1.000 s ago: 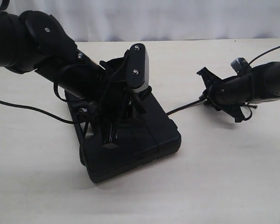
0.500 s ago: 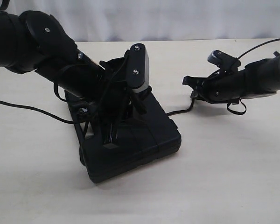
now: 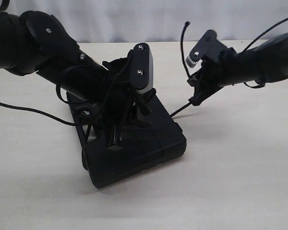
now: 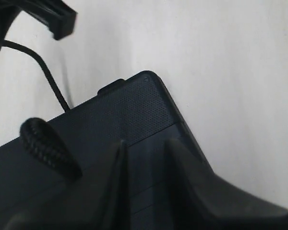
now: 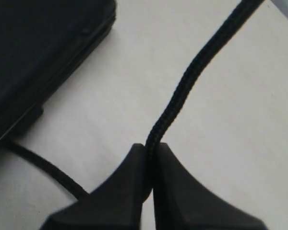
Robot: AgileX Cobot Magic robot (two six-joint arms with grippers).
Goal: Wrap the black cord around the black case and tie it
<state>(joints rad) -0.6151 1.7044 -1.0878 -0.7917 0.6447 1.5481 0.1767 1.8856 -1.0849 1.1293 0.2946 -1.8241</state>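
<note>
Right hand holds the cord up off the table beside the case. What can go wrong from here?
1. The right hand pinches the black cord only at its fingertips. The cord looks taut toward the black case, so a harder pull may slip it out.
2. The left hand is open over the lid, with a cord section beside its fingers, not between them. That wrap could slacken, or the case could slide.
</note>
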